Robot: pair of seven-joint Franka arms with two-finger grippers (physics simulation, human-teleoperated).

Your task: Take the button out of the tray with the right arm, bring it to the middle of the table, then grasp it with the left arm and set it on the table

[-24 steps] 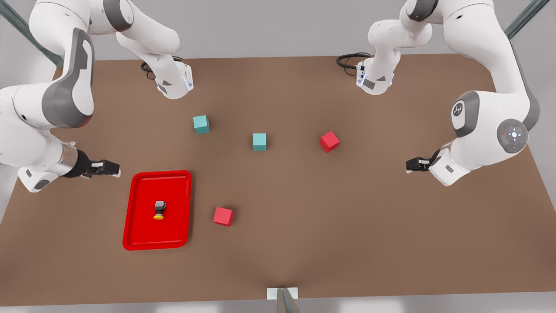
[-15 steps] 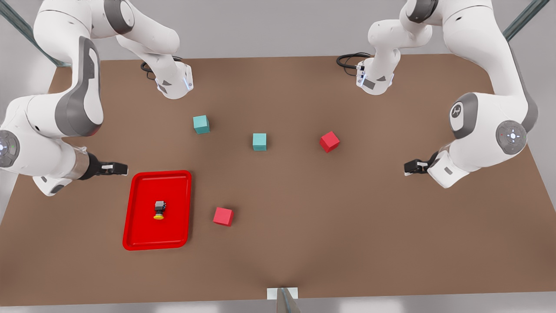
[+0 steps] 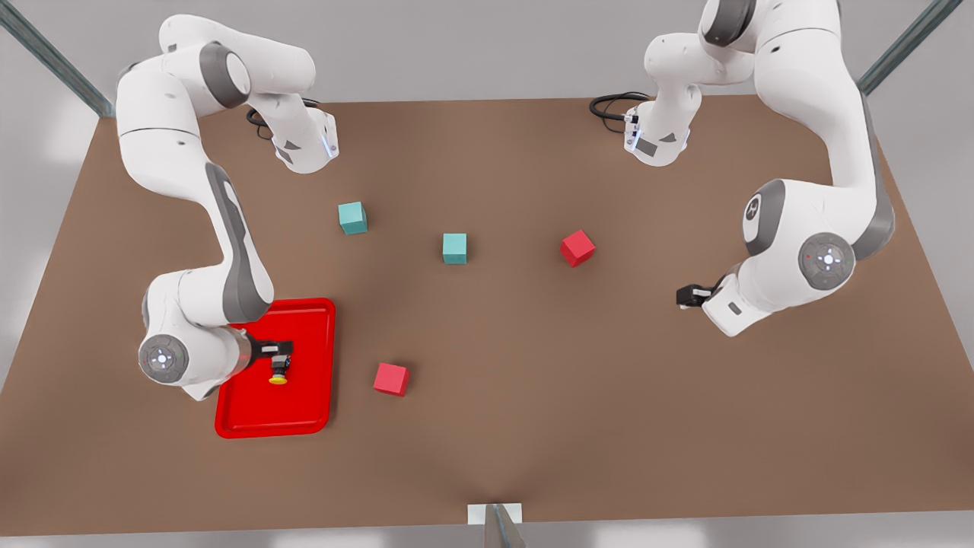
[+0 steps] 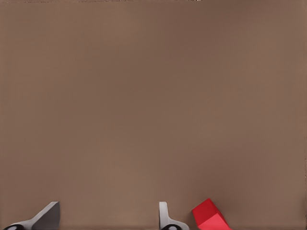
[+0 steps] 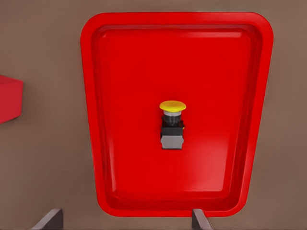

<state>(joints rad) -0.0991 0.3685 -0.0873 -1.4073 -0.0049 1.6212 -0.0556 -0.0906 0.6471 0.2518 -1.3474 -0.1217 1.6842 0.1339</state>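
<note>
We see our right gripper [image 3: 283,352] spread wide just over the button [image 5: 172,123] lying in the tray [image 5: 120,57], nothing between them, while our left gripper [image 3: 687,296] waits open near a red cube [image 4: 210,218] on the bench [image 3: 533,396].

Simulated robot test bench, not a lived-in room. Shown by a plain brown table [image 3: 533,426] with flat, unmarked surface, backed by a blank grey wall and slanting metal struts beyond its far corners. Two white arms mounted along the table's far edge, black cables coiled at their bases. Scattered near the table's middle: teal cubes [image 3: 454,248] and red cubes [image 3: 577,248], smooth and textureless, plus a bright red tray [image 3: 312,411] toward the front view's left.
</note>
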